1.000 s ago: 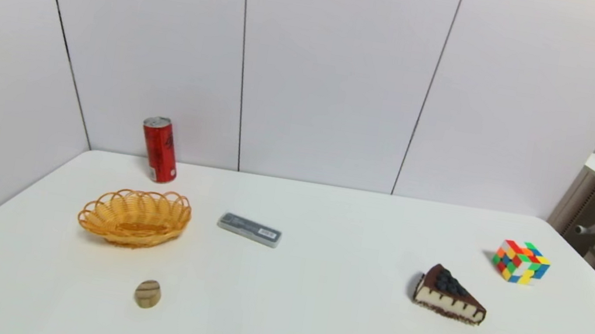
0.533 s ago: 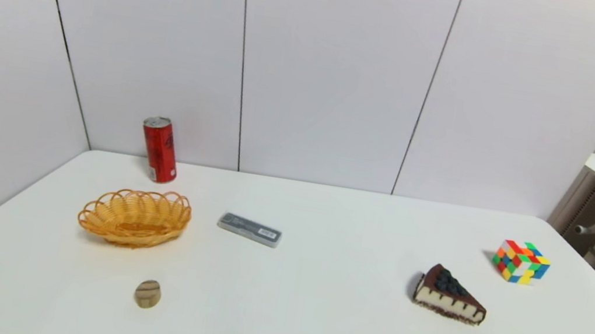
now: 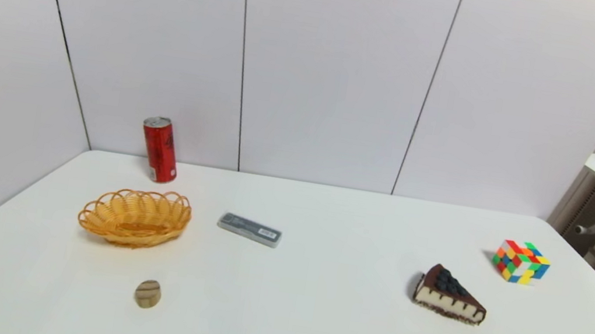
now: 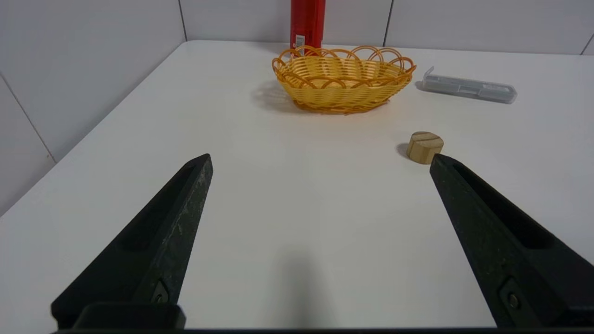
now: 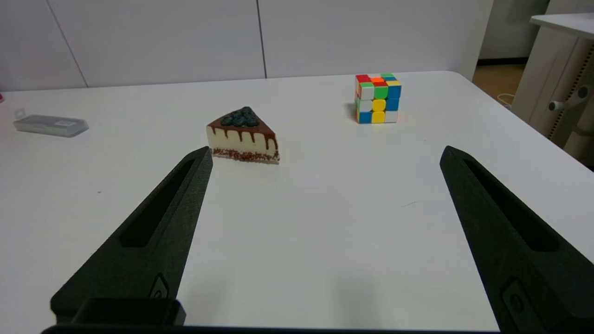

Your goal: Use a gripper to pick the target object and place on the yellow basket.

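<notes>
Visibly, dark script on red can [image 3: 159, 150]

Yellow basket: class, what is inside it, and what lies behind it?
Inside the basket, only its woven floor shows; the near wall covers part. Behind it, a red can stands upright.

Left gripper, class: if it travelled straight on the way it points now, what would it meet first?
Probably the red can ahead of the open left gripper; the yellow basket lies nearer but lower. Depth is unclear, so its nearly level tilt is a guess.
</notes>
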Tool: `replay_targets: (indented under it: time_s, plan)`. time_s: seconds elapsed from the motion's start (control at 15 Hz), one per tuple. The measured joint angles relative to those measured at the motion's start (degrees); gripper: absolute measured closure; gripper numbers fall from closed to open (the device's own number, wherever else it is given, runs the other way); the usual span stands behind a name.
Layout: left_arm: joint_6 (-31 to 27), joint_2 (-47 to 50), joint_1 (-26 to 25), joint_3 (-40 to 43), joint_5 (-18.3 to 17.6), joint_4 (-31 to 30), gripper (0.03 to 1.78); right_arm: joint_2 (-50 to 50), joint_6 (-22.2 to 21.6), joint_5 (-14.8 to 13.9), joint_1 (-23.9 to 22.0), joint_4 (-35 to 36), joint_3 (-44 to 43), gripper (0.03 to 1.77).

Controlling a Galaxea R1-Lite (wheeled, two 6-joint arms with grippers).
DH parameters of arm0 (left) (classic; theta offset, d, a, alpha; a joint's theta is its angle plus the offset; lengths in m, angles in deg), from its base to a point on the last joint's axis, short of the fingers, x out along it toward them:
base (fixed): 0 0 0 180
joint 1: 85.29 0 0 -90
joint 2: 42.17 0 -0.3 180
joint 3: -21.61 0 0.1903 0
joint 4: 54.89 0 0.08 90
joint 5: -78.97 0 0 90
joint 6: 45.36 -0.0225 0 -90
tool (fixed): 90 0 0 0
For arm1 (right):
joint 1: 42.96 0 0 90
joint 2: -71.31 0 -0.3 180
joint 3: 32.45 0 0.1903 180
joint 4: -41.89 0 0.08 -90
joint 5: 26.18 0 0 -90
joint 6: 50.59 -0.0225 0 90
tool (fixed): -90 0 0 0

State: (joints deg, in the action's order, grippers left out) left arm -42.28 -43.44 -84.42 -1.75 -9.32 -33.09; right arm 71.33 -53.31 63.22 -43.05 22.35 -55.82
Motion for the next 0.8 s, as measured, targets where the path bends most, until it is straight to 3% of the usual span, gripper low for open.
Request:
replay_targets:
  time_s: [0.27, 0.8]
  plan:
    - [-0.91, -10.06, 0.13, -3.52, -0.15, 0.09, 0.12, 0.0, 0.02, -0.02, 0.0, 0.0, 0.0, 0.1]
    - [-1.82, -38.25, 0.52, -35.33, -0.22, -0.02, 0.12, 0.0, -0.02, 0.0, 0.0, 0.0, 0.0, 0.1]
